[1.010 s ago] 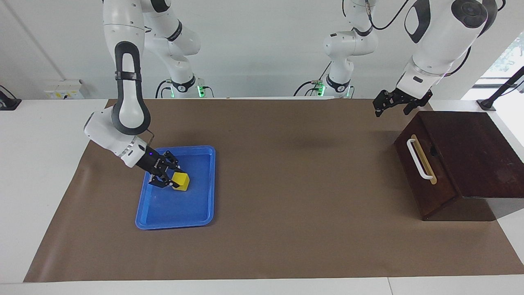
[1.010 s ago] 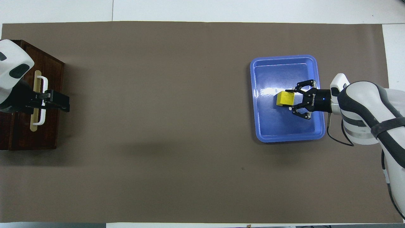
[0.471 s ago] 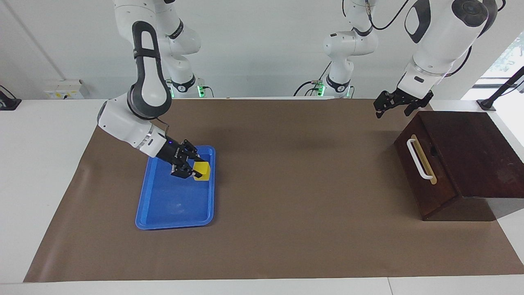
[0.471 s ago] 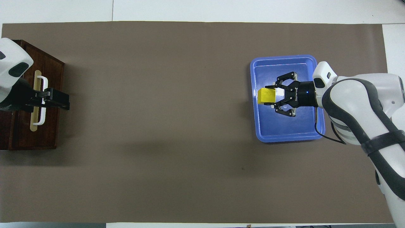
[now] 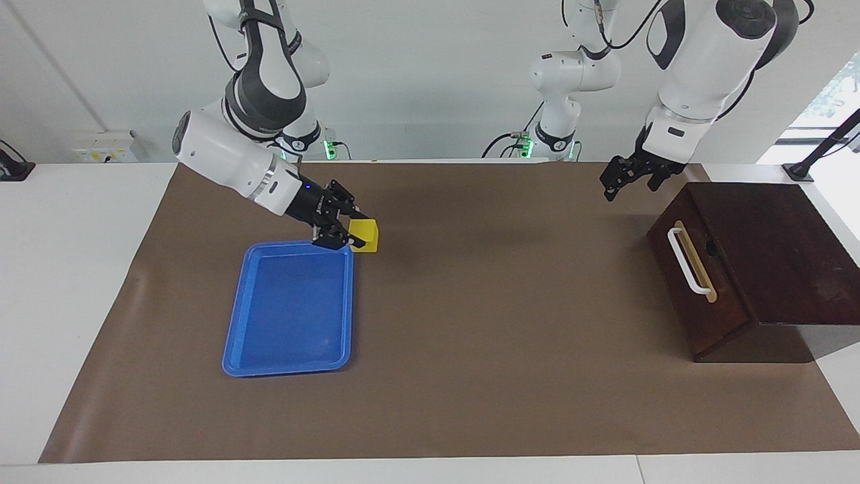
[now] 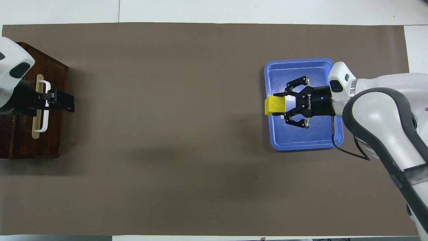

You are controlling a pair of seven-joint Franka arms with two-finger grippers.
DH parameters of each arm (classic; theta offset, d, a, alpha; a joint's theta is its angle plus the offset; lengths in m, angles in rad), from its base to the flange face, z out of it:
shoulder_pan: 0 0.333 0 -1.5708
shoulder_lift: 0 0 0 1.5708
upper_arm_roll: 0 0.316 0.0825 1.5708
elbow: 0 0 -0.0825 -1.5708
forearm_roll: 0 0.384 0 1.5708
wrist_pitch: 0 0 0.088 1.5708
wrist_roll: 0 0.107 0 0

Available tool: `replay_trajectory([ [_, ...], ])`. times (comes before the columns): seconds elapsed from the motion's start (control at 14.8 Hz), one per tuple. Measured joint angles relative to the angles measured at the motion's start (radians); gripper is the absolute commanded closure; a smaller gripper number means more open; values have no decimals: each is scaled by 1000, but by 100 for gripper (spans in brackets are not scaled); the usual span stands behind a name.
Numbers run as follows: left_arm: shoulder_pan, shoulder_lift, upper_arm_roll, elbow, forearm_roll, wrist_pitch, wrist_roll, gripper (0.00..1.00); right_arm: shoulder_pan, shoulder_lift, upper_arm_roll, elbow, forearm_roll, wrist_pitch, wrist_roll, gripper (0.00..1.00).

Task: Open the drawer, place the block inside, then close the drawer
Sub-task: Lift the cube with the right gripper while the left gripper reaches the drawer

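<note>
The yellow block (image 5: 365, 235) (image 6: 275, 105) hangs in the air, with my right gripper (image 5: 349, 230) (image 6: 279, 104) shut on it. It is over the blue tray's edge that faces the left arm's end of the table. The dark wooden drawer (image 5: 699, 296) (image 6: 50, 137) with its white handle (image 5: 689, 261) (image 6: 45, 110) stands at the left arm's end, and none of its inside shows. My left gripper (image 5: 613, 188) (image 6: 71, 103) hangs open in the air in front of the drawer, apart from the handle.
The blue tray (image 5: 232, 336) (image 6: 304, 147) lies flat on the brown mat (image 5: 484, 349) at the right arm's end, with nothing in it. The mat stretches bare between the tray and the drawer cabinet (image 5: 772, 249).
My right gripper has lifted the block out of the tray and carried it toward the left arm's end. The left gripper has shifted only slightly in front of the drawer.
</note>
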Motion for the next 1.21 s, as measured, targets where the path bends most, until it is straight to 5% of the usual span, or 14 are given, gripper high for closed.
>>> replay_trajectory([
  [0.27,-43,35,-1,11,-16,43,-331,0,161,-6,3,93,-97,2,257,100],
  [0.67,-74,136,-2,61,-36,103,-874,0,319,-4,4,114,-116,90,361,100],
  [1.21,-75,140,-3,52,-56,138,-1012,0,359,-1,3,114,-117,137,361,100],
])
